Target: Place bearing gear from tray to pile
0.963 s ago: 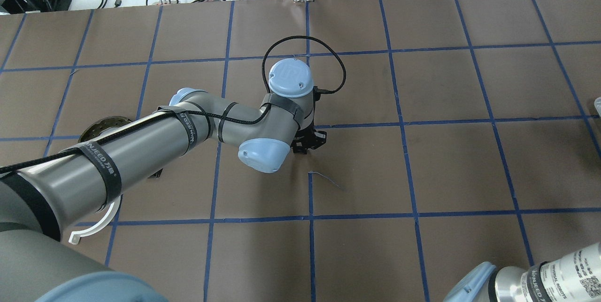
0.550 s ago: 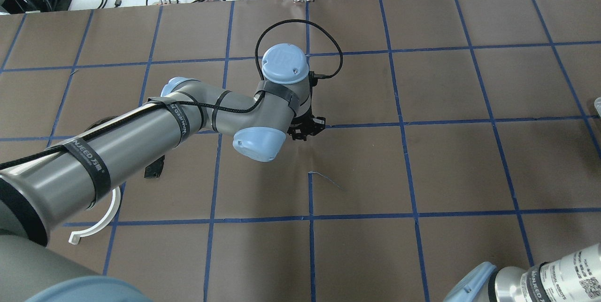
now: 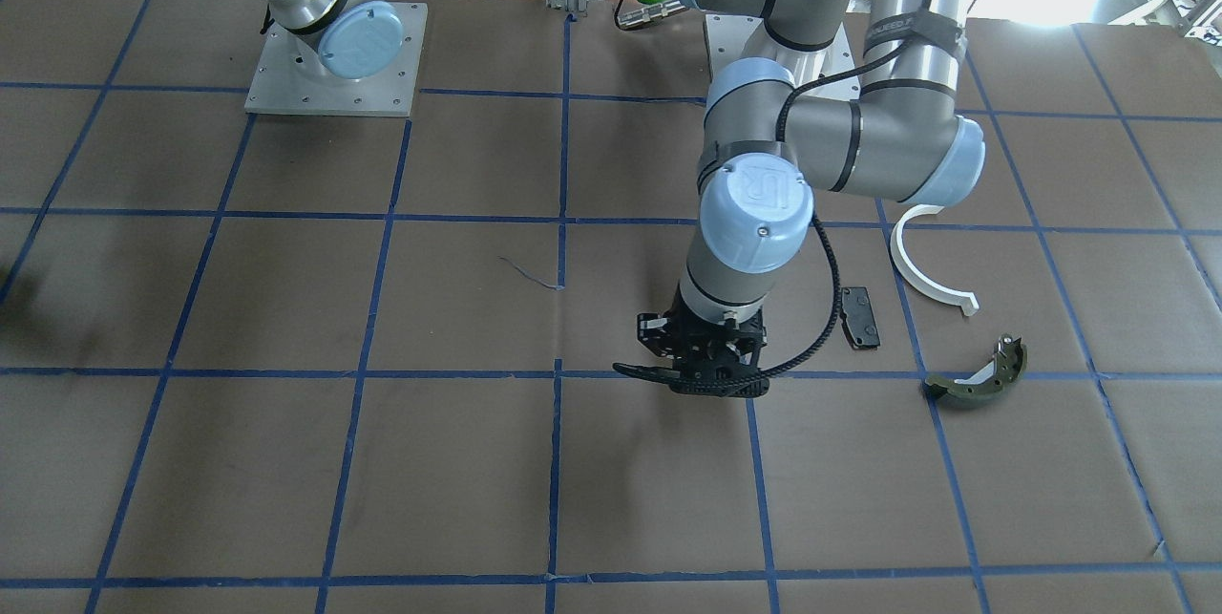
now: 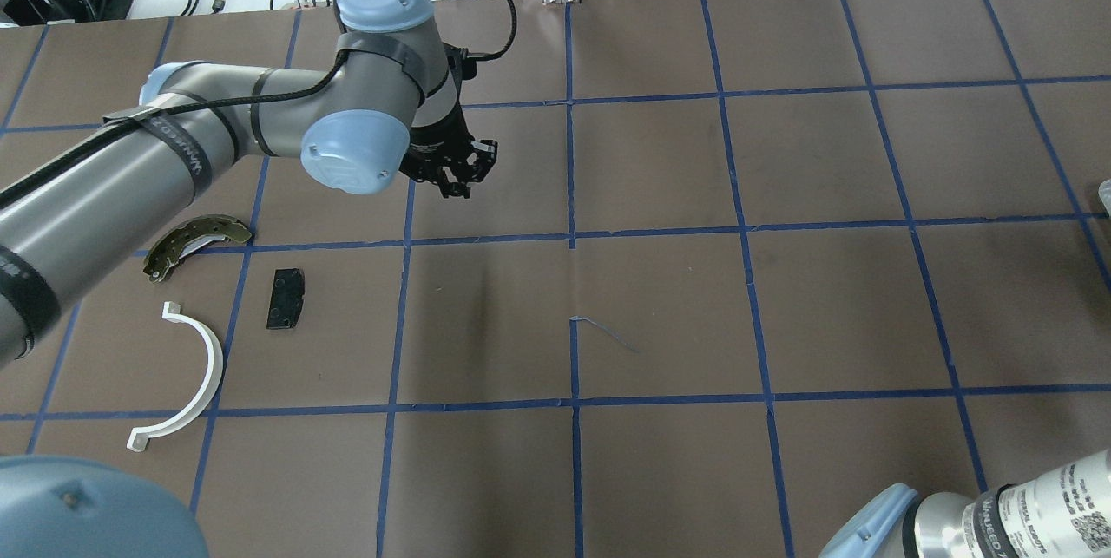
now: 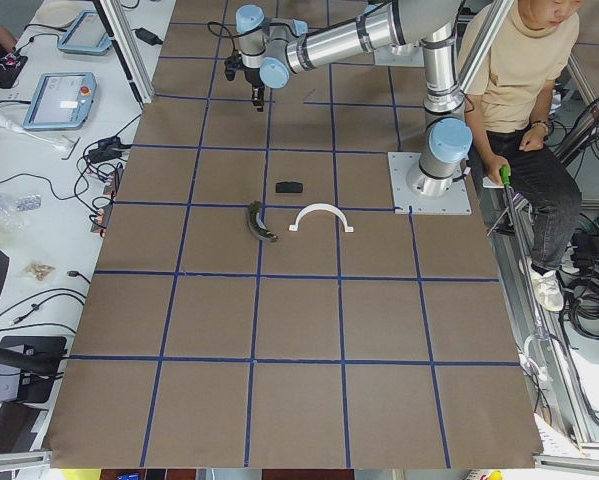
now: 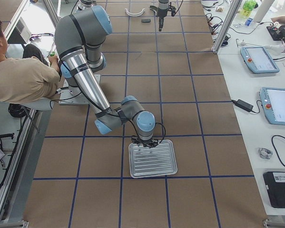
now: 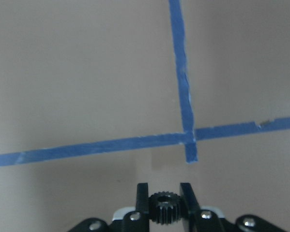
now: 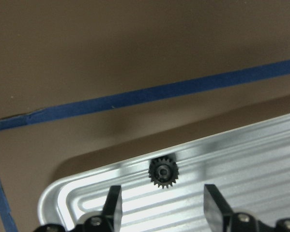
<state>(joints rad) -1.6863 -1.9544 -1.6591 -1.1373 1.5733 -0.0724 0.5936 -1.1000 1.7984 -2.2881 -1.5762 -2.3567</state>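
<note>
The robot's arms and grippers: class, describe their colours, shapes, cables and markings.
The left arm and right arm are grey tubes with rounded light-blue joint caps. A black braided cable, under white-lettered black straps, runs along the left. The left gripper and right gripper are black, two-fingered.

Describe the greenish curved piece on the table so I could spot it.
On the brown table with blue tape squares, three loose parts lie together on the robot's left side. Beside the white half-ring and the flat black pad, the curved piece is the only olive-green one, a thick arc.
</note>
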